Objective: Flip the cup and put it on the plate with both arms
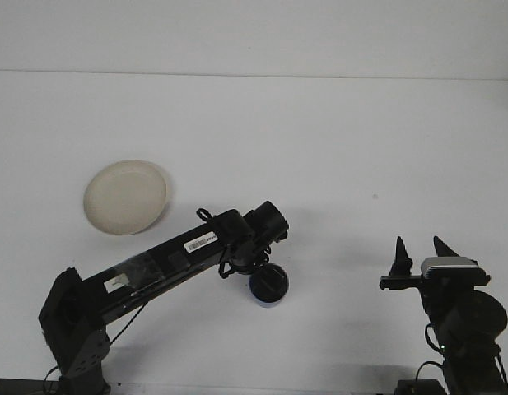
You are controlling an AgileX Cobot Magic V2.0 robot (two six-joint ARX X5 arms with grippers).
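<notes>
Fingers of the left gripper (264,271) are hidden over the cup (270,286), grip undeterminable; right gripper (420,253) is idling spread; grasp is pending, plate (125,197) sitting well apart on the bench (336,148).

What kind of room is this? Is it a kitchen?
Probably not a kitchen. It looks more like a robot test bench or lab: a bare white table, two black robot arms, and only a cream plate and a blue cup set out for practice.
</notes>
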